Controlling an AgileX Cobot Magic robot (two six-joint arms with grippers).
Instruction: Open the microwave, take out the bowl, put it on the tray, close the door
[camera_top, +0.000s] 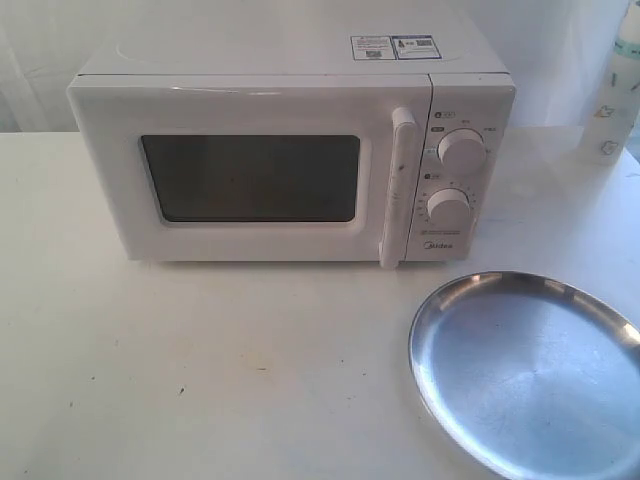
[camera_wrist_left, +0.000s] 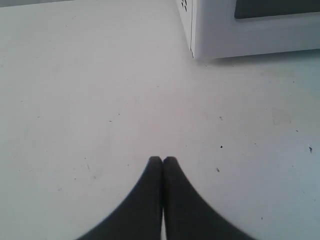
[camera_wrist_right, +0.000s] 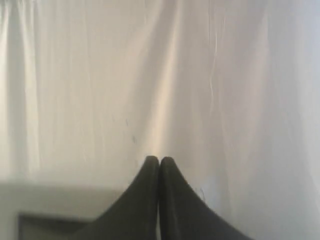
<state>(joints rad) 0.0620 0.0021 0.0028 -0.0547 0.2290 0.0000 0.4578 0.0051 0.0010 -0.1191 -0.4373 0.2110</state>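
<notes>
The white microwave (camera_top: 290, 150) stands at the back of the table, its door (camera_top: 250, 178) closed, with a dark window and a vertical white bar handle (camera_top: 396, 190). The bowl is hidden. The silver tray (camera_top: 530, 370) lies at the front right, with nothing on it. Neither gripper shows in the exterior view. In the left wrist view my left gripper (camera_wrist_left: 162, 159) is shut with nothing in it, over bare table, apart from a corner of the microwave (camera_wrist_left: 250, 27). In the right wrist view my right gripper (camera_wrist_right: 159, 159) is shut and holds nothing, facing a white curtain.
A white bottle (camera_top: 615, 85) stands at the back right beside the microwave. White tabletop (camera_top: 200, 370) stretches in front of the oven. A white curtain (camera_wrist_right: 150, 75) hangs behind. A blurred white box with a dark panel (camera_wrist_right: 50, 210) shows low in the right wrist view.
</notes>
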